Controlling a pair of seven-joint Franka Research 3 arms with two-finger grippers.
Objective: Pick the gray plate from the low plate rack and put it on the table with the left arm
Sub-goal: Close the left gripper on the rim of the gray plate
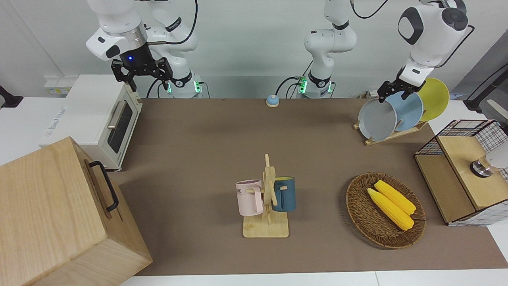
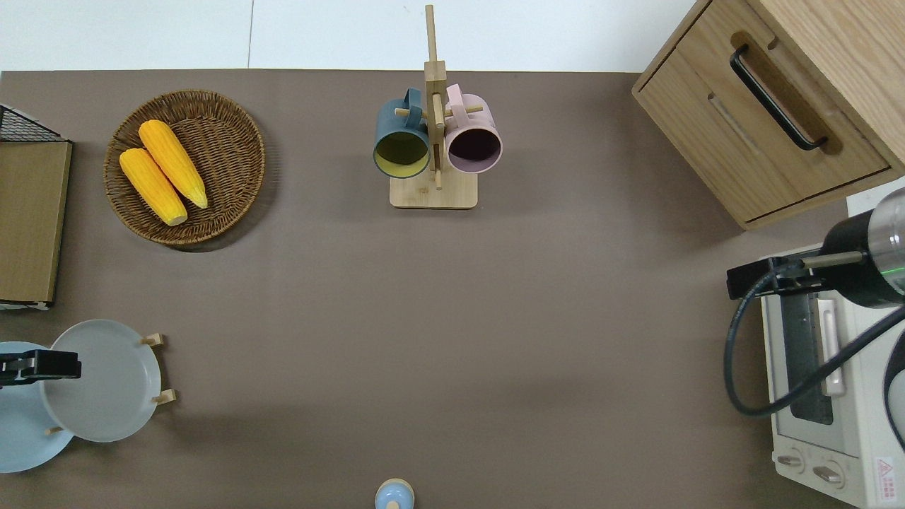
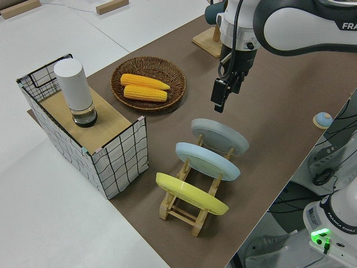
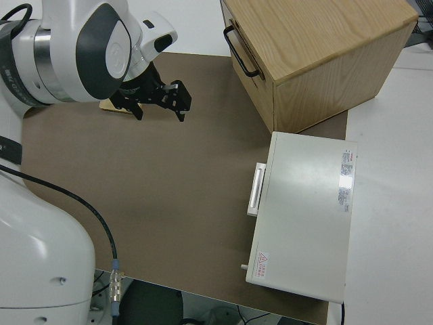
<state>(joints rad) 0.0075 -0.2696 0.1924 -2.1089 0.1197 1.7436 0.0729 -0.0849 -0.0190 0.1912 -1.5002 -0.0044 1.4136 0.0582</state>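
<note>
The gray plate leans on edge in the low plate rack, in the slot nearest the table's middle. A sky-blue plate and a yellow plate stand in the slots beside it. My left gripper hangs open in the air over the gray plate's upper rim, clear of it and holding nothing. The right gripper is parked and open. The brown table spreads out from the rack toward the right arm's end.
A wicker basket with two corn cobs lies farther from the robots than the rack. A wire crate with a white cylinder stands beside it. A mug stand, a toaster oven, a wooden cabinet and a small blue bell also stand on the table.
</note>
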